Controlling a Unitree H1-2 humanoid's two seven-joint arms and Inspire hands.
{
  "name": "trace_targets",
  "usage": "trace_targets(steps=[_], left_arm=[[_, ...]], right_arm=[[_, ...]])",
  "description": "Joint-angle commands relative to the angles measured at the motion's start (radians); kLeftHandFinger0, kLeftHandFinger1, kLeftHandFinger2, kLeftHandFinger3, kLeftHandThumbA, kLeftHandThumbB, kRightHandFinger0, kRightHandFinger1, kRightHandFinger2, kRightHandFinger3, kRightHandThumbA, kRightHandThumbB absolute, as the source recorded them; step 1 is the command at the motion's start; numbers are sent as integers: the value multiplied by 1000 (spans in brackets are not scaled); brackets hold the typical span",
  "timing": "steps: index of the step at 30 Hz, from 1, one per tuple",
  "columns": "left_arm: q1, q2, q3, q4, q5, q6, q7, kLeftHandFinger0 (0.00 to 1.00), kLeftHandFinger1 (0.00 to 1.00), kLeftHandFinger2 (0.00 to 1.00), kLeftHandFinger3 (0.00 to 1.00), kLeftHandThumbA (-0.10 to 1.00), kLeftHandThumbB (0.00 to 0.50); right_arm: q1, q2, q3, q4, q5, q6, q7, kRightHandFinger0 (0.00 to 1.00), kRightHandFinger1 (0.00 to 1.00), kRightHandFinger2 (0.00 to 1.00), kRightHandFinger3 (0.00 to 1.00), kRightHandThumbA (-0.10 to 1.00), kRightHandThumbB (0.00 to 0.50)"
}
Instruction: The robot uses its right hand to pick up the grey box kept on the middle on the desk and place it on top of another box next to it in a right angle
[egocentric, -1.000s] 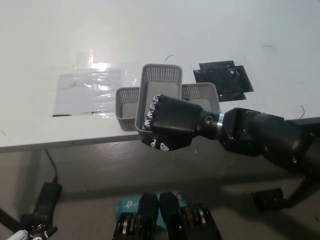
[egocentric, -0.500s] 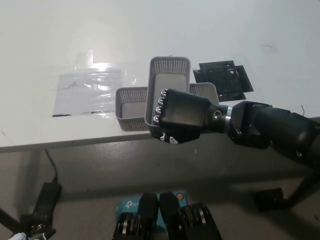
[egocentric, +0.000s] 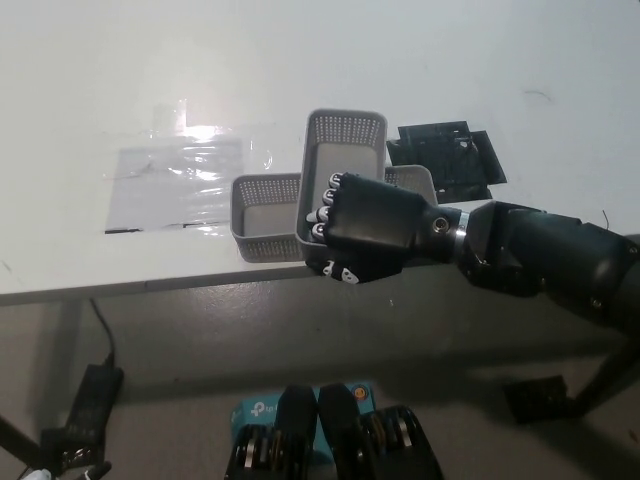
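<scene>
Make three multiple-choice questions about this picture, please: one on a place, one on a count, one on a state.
1. Where does the black patch lie?
A. On the table right of the boxes
B. Inside the lower box
C. On the floor

2. How many grey boxes are in view?
A. One
B. Two
C. Four

3. What is the right hand doing?
A. Resting open on the table
B. Pressing the patch
C. Gripping the upper box

Key: 1 A, the patch is flat on the white table beside them. 2 B, the upper box lies crosswise over the lower box. 3 C, its fingers are closed over that box's near end.
</scene>
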Motion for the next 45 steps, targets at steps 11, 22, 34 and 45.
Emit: trace_targets(steps=[11, 22, 34, 45], left_arm=[[19, 11, 14, -23, 0, -10, 8, 1, 93, 38, 68, 1000, 335], [22, 6, 19, -7, -13, -18, 5, 0, 79, 16, 0, 972, 289], [21, 8, 26, -22, -10, -7, 6, 56, 173, 92, 11, 996, 294], [27, 4, 19, -11, -2, -14, 7, 20, 168, 105, 13, 1000, 346]], right_arm=[[-28, -23, -69, -64, 318, -13, 272, 158, 399, 579, 1000, 105, 0], [30, -46, -240, -186, 231, -13, 463, 1000, 1000, 1000, 1000, 785, 364], [88, -49, -368, -279, 187, -13, 606, 1000, 1000, 1000, 1000, 756, 376], [112, -75, -447, -390, 205, -13, 695, 1000, 1000, 1000, 1000, 798, 372]])
